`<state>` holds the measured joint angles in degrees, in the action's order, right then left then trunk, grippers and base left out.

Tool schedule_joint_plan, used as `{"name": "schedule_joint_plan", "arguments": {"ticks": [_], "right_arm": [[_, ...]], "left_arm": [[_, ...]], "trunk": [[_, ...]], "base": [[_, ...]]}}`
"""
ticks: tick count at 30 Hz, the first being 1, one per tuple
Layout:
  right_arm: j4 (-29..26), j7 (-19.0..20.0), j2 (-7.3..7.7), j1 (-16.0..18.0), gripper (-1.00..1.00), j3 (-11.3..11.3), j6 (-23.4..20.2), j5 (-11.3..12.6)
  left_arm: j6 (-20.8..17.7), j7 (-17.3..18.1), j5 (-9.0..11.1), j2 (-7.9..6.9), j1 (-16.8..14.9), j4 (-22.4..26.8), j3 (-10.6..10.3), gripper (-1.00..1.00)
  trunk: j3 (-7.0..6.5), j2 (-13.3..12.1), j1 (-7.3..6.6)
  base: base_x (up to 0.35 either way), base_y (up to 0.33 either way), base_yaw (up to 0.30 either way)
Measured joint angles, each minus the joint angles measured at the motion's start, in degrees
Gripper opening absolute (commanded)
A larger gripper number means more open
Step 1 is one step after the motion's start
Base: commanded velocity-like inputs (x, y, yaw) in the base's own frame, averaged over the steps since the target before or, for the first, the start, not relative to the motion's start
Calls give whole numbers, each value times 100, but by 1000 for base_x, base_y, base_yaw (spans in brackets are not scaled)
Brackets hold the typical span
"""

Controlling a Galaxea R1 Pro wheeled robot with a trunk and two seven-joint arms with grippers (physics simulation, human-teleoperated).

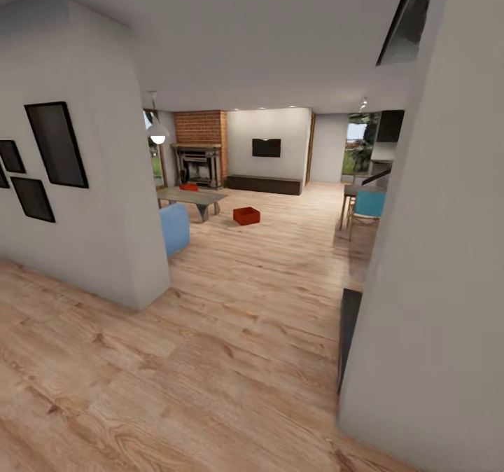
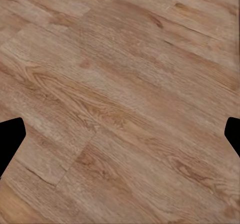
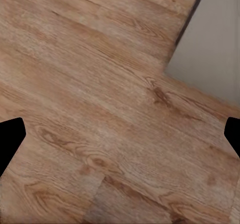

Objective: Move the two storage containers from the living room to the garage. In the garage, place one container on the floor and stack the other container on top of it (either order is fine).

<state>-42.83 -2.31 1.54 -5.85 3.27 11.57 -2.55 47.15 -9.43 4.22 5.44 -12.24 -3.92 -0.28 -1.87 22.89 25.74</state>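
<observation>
head view: a hallway of light wood-plank flooring [image 1: 231,360] is seen opening onto the living room, where a brick-sided fireplace [image 1: 199,157], a long dark low cabinet [image 1: 264,184] and a wall-mounted screen [image 1: 267,148] are framed at the far end. one orange-red storage container [image 1: 246,216] is seen on the plank floor, just beside a low grey worktop [image 1: 192,196]; the second container [image 1: 188,187] is seen resting on that worktop, small at this range. a blue seat [image 1: 174,228] is partly hidden behind the white wall corner [image 1: 119,199] hung with dark picture frames [image 1: 56,144]. both containers are judged untouched and well apart from the robot, so nothing of the task is counted as done: the approach, both pick-ups, the carry to the garage and the stacking are all left.

left wrist view: the left gripper [image 2: 120,134] is shown with its fingers spread wide, the dark fingertips [image 2: 10,136] caught at opposite edges, with bare wood planks between them and nothing held.

right wrist view: the right gripper [image 3: 120,134] is likewise shown spread and empty over the planks, with a pale wall base [image 3: 210,49] and its dark skirting line caught in one corner.

the room and containers are given by the head camera alone; the grippers' spread state is given by the wrist cameras.
</observation>
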Motion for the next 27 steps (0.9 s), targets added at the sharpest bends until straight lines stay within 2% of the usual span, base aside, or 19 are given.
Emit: {"name": "schedule_joint_plan", "arguments": {"ticks": [6,20,27], "right_arm": [[0,0,0,0,100,1,0,0],[-1,0,0,0,100,1,0,0],[-2,0,-1,-1,100,-1,-1,0]], "left_arm": [[0,0,1,0,0,0,0,100],[0,1,-6,0,0,0,0,100],[-10,4,-13,8,1,1,-13,100]], "trunk": [[0,0,0],[0,0,0],[1,0,-1]], "base": [[219,259,-156],[236,236,-8],[313,7,10]]}}
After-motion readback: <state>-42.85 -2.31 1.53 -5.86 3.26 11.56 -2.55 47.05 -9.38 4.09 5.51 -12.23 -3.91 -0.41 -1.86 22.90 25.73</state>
